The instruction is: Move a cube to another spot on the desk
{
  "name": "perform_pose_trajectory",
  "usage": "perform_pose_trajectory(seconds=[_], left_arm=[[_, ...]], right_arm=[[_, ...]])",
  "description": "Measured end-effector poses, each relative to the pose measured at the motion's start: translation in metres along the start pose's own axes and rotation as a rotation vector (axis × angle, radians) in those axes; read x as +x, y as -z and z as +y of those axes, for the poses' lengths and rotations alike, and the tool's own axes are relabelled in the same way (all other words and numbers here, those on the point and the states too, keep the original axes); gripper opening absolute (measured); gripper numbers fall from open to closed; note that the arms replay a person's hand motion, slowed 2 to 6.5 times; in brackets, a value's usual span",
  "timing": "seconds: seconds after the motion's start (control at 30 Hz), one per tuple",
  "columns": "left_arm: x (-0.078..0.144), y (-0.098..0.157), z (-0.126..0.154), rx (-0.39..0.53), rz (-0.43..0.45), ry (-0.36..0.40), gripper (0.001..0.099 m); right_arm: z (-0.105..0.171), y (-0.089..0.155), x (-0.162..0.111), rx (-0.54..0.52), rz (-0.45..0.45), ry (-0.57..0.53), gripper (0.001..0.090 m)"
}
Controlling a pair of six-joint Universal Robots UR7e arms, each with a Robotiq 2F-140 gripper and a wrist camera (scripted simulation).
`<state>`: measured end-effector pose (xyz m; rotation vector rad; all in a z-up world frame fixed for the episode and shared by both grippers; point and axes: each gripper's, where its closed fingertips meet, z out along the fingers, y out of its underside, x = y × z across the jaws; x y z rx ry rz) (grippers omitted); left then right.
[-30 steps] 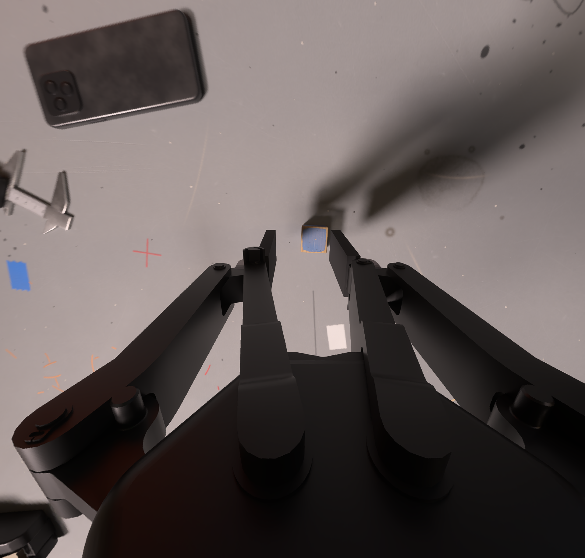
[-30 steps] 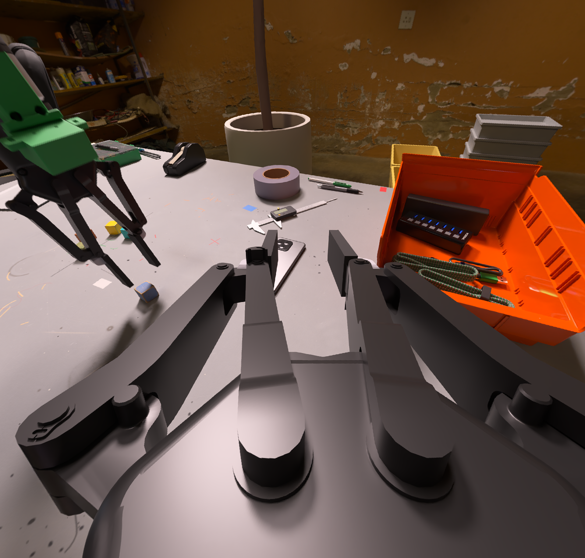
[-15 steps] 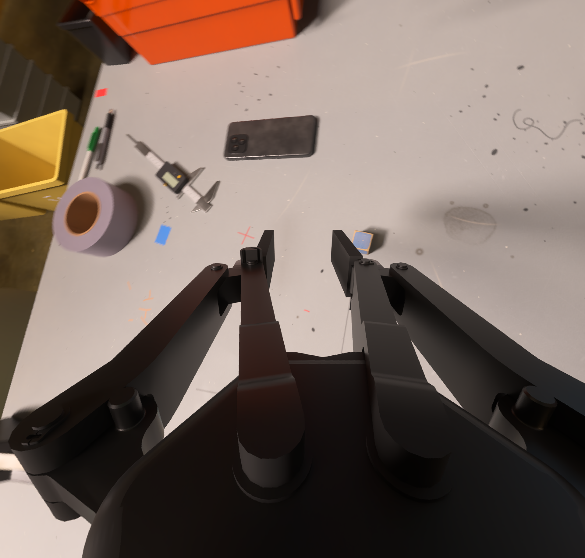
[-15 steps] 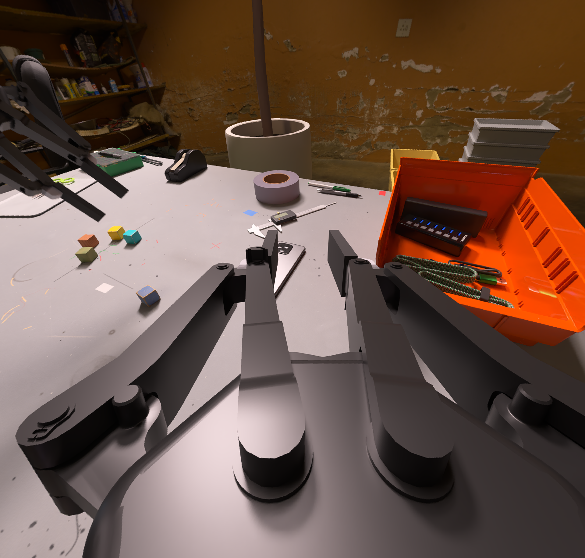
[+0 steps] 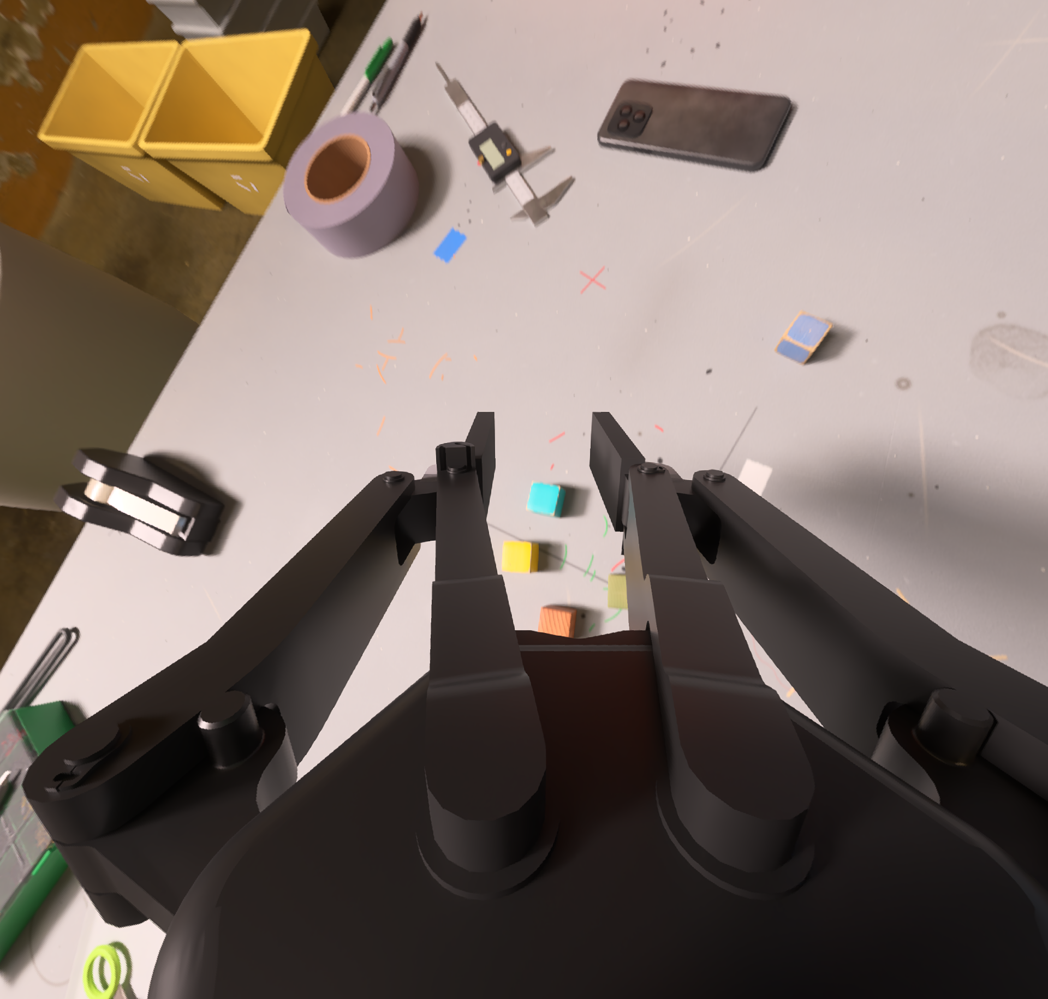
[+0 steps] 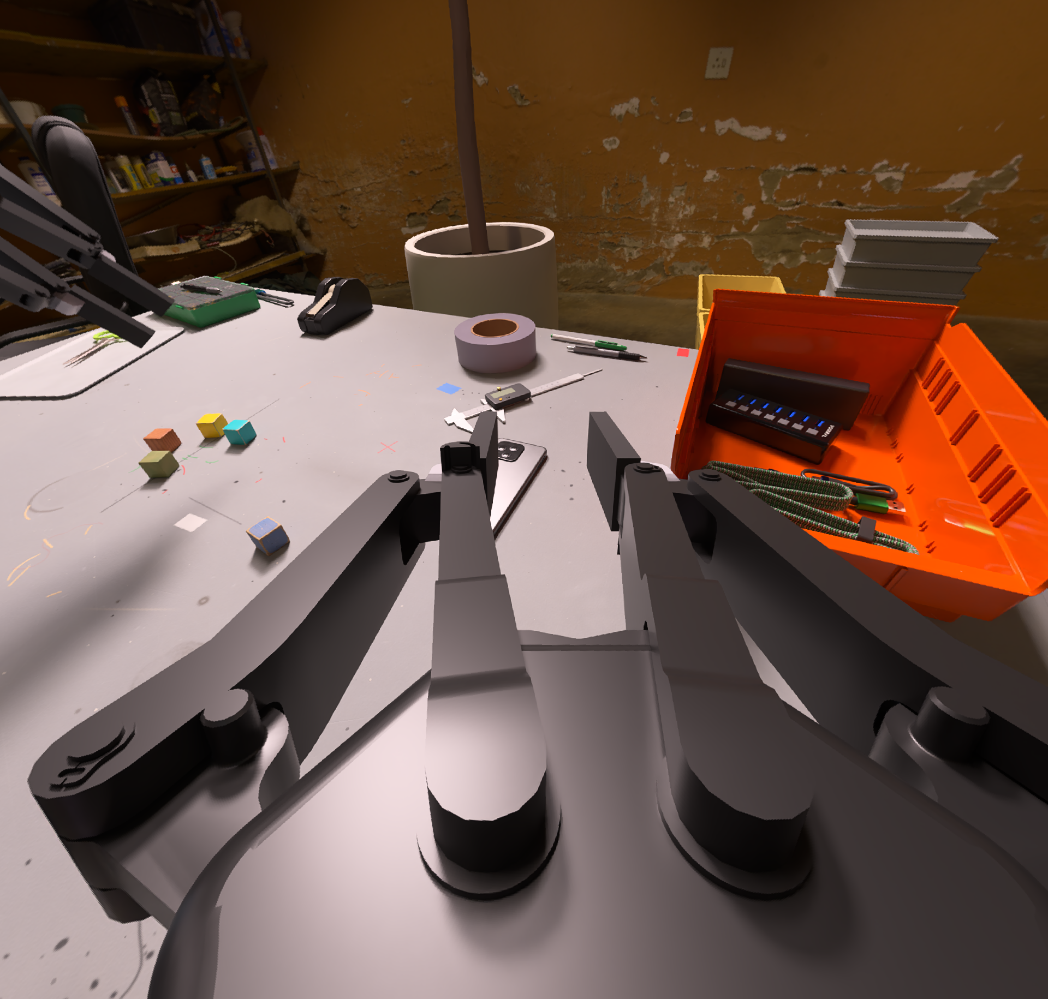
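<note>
The grey counter (image 6: 351,518) was the largest thing and it carried all the others. At its far right stood an orange bin (image 6: 964,461), tilted, with a black device and a coiled cable inside.

The left tool (image 5: 541,439) hung above the counter with its two fingers apart, and nothing was between them or touching them. In the right wrist view it showed only at the far left edge (image 6: 142,323), raised well above the surface. The right tool (image 6: 541,439) also had its fingers apart and held nothing; it was above the counter, with a dark phone (image 6: 519,484) lying beyond its left finger.

A grey roll of tape (image 6: 495,342) lay far on the counter, and near it a caliper (image 6: 510,396).

The blue cube (image 6: 267,535) sat alone on the counter, well apart from both tools, just to the right of a small white patch (image 6: 190,522). It had light edges. It was turned so that one corner pointed toward the right wrist camera, and it looked slightly tilted. As a cube it had no long axis.

Farther left, four other cubes made a group: orange (image 6: 163,439), olive (image 6: 159,463), yellow (image 6: 211,425) and cyan (image 6: 240,432).
</note>
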<state>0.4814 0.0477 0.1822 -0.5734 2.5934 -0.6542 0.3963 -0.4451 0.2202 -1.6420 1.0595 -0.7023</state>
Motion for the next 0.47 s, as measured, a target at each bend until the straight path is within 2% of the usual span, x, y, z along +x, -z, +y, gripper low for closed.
perform_pose_trajectory(seconds=[0.23,0.47], left_arm=[[-0.001,-0.013,0.058,-0.118,0.058,0.010,0.0446],[0.010,-0.032,0.110,-0.268,0.111,-0.046,0.0458]], right_arm=[[0.000,0.001,0.000,0.005,-0.005,-0.007,0.0427],[0.001,0.001,0.001,0.001,-0.001,-0.008,0.0428]])
